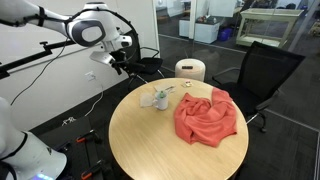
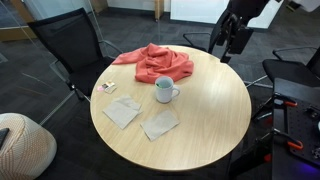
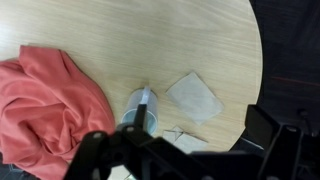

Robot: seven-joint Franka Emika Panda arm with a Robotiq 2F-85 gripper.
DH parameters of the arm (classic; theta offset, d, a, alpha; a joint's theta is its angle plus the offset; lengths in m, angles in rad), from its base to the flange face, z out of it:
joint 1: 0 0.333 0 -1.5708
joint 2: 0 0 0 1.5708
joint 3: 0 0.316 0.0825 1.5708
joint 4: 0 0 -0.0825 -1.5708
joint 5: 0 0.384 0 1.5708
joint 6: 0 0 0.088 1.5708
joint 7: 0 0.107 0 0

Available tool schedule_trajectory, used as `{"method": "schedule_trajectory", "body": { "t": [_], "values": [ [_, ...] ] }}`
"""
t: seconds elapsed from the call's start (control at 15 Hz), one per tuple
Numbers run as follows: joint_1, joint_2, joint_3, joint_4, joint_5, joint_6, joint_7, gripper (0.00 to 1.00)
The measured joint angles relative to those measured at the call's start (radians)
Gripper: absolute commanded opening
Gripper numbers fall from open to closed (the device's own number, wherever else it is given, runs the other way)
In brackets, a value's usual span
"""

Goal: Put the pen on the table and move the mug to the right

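The small white-grey mug (image 1: 160, 98) stands upright on the round light wood table (image 1: 150, 140), close beside the red cloth (image 1: 208, 117). It also shows in the other exterior view (image 2: 164, 91) and in the wrist view (image 3: 138, 108). Its inside looks greenish, and the top of the green pen sticks up out of the mug. My gripper (image 1: 121, 66) hangs high above the table's edge, well away from the mug, as the exterior view (image 2: 228, 46) also shows. In the wrist view its dark fingers (image 3: 205, 128) are spread wide with nothing between them.
Two pale napkins (image 2: 122, 112) (image 2: 160, 124) lie flat on the table beside the mug, with a small card (image 2: 106, 87) near the edge. Black office chairs (image 1: 262, 68) (image 2: 70, 45) and a cream cylinder with a small dark thing on top (image 1: 190, 70) stand around the table.
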Motion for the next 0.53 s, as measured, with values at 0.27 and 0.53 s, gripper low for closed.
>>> {"method": "schedule_trajectory", "body": {
  "t": [0.27, 0.53],
  "values": [
    [-0.002, 0.018, 0.000, 0.003, 0.000, 0.006, -0.005, 1.00],
    [-0.002, 0.015, 0.001, 0.003, 0.000, 0.006, -0.005, 1.00]
  ]
}}
